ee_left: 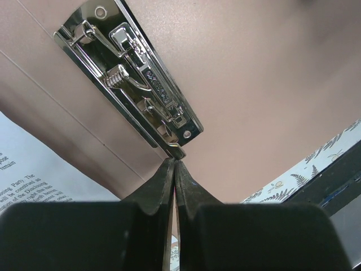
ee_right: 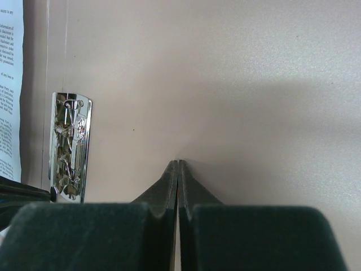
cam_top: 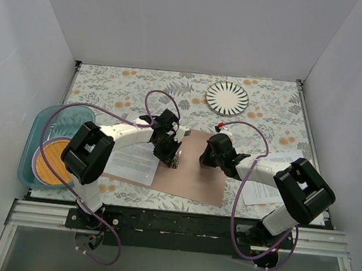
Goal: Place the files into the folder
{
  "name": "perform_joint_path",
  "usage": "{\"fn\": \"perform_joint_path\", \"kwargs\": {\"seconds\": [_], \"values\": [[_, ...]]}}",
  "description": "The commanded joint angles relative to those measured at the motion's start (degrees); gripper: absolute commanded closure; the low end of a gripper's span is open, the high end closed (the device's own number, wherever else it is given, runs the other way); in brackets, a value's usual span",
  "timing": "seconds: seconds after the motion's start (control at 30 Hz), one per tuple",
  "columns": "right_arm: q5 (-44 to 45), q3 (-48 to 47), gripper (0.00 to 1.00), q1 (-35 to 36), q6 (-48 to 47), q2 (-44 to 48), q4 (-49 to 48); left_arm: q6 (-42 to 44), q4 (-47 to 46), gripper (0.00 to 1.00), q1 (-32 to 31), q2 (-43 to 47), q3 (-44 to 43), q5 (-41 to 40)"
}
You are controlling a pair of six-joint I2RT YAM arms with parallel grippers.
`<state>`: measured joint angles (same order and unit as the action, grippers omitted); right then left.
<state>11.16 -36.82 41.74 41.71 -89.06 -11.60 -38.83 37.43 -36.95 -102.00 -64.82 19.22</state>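
Observation:
The brown folder (cam_top: 193, 169) lies open on the table. Its silver fastener (cam_top: 174, 154) sits at the spine and shows in the left wrist view (ee_left: 132, 76) and the right wrist view (ee_right: 69, 147). One printed sheet (cam_top: 133, 161) lies on the folder's left half. Another sheet (cam_top: 269, 190) lies on the table at the right, partly under the right arm. My left gripper (cam_top: 173, 162) is shut, its tips (ee_left: 175, 162) touching the fastener's near end. My right gripper (cam_top: 203, 156) is shut, its tips (ee_right: 178, 164) pressed onto the folder's bare right half (ee_right: 225, 68).
A teal tray (cam_top: 39, 133) with an orange round mat (cam_top: 52, 161) sits at the left table edge. A round striped plate (cam_top: 227, 97) lies at the back. White walls stand on three sides.

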Motion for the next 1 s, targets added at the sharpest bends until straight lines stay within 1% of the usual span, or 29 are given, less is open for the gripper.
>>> {"fn": "perform_joint_path", "kwargs": {"seconds": [0.0, 0.17, 0.27, 0.5, 0.97], "values": [[0.4, 1.7, 0.99, 0.3, -0.1, -0.1, 3.0, 0.3, -1.7, 1.0, -0.6, -1.4, -0.3, -2.3], [-0.1, 2.6, 0.99, 0.3, 0.6, 0.1, 2.3, 0.2, -2.2, 1.0, -0.7, -2.5, -0.6, -2.7], [-1.8, 3.6, 0.99, 0.8, 1.4, -0.4, 0.4, 0.3, -2.3, 1.0, -0.8, -3.0, -0.8, -2.8], [-4.7, 2.6, 0.99, 5.5, 3.9, -6.1, -3.3, 0.2, -2.3, 1.0, -0.8, -3.7, -2.6, -3.2], [-9.2, 4.7, 0.99, 8.7, 9.6, -12.8, -10.9, -0.1, -3.0, 1.0, -0.8, -4.0, -1.6, -3.4]]}}
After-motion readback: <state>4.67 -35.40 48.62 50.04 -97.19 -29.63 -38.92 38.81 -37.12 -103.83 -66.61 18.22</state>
